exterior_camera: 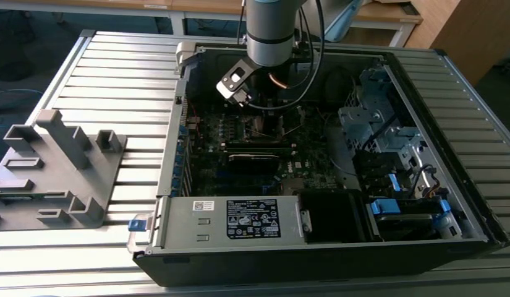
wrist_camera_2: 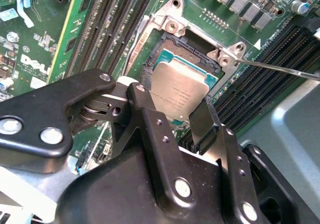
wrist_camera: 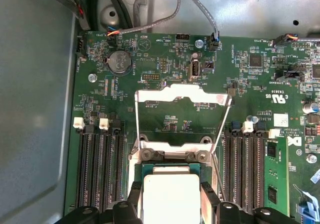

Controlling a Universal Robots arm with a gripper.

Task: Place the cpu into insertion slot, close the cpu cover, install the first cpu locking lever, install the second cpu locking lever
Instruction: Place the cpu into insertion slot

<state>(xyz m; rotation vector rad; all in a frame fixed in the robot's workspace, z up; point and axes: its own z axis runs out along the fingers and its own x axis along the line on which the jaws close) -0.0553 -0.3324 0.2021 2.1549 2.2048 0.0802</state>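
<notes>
Your gripper [wrist_camera_2: 174,115] has its fingers closed on the cpu [wrist_camera_2: 182,84] over the socket [wrist_camera_2: 175,46]; placement step, needing level seating.

Over the socket [wrist_camera_2: 175,46], just the gripper [wrist_camera_2: 172,104] clamping the cpu [wrist_camera_2: 182,84]; cpu cover [wrist_camera: 150,95] swung back clear. Memory slots [wrist_camera: 100,169] crowding both sides, thin locking lever [wrist_camera_2: 280,68] jutting alongside.

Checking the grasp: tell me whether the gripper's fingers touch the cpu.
Touching. In the first wrist view, both fingers press opposite edges of the cpu.
</notes>
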